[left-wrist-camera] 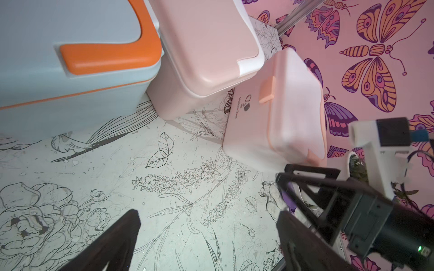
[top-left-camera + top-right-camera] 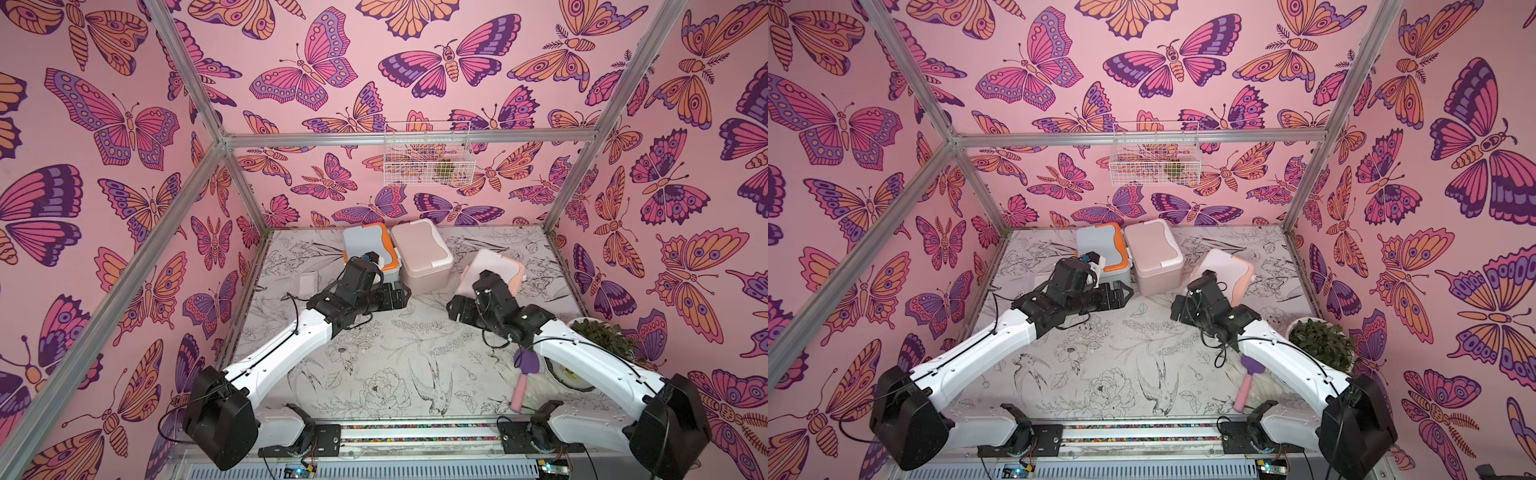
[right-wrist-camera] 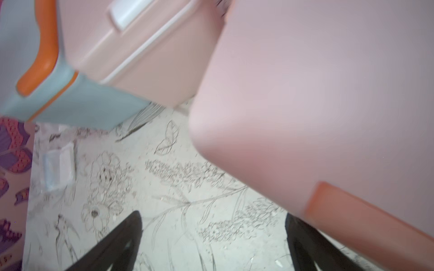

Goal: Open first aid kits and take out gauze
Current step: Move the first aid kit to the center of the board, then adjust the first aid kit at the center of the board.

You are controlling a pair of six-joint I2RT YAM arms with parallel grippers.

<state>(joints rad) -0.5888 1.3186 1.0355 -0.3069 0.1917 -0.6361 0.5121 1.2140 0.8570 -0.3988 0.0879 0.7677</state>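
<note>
L gripper (image 1: 209,213): jaws wide apart, nothing btwn, well above table (image 2: 374,345), just in front of pink box (image 2: 419,253). R gripper (image 3: 213,218): jaws also spread, empty. White box (image 2: 492,270) tilted up on edge right beside it; contact unclear. Blue box (image 2: 370,247) upright at back, tight beside pink box on its L. All 3 lids shut. One gauze (image 2: 303,282) pkt flat on table near L edge, apart from boxes. Brush (image 2: 524,374) + plant (image 2: 602,336) by R arm.

Pink butterfly walls (image 2: 332,62), aluminium frame (image 2: 291,139), wire basket (image 2: 428,153), floral line-drawn tabletop (image 2: 374,353).
</note>
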